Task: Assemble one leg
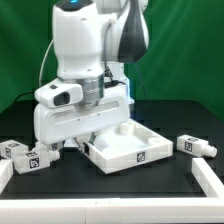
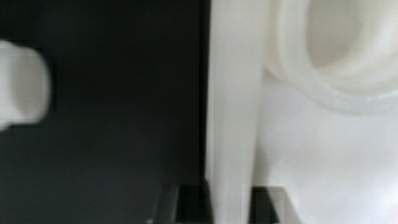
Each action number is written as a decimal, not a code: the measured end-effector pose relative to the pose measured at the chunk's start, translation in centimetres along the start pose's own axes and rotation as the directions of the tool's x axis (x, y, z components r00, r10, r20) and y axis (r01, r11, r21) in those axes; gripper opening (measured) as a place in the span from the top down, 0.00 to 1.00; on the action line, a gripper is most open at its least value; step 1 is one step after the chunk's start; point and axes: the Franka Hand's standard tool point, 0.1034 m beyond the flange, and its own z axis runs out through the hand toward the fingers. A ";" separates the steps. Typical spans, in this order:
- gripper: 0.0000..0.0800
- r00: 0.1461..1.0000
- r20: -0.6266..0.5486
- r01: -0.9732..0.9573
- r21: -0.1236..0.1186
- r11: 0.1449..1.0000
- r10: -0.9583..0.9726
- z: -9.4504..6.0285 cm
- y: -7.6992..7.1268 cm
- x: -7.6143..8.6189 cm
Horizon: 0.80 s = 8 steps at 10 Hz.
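Note:
The white square tabletop lies on the black table with its underside up, showing raised walls and corner sockets. My gripper is down at the tabletop's corner on the exterior view's left. In the wrist view my gripper straddles the tabletop's upright wall, which fills the gap between the two dark fingers. A round socket lies next to the wall. Two tagged white legs lie at the exterior view's left, and another leg lies at its right.
White frame pieces sit at the front corners. A blurred white object lies on the black mat beside the tabletop in the wrist view. A green backdrop stands behind the arm.

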 end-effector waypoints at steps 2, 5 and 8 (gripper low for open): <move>0.94 1.000 -0.016 0.006 -0.002 1.000 -0.006 -0.3 0.5 1.1; 0.94 1.000 -0.009 0.008 0.002 1.000 -0.008 0.0 0.3 0.8; 0.94 0.944 -0.030 -0.329 -0.005 0.944 0.328 0.6 0.3 2.7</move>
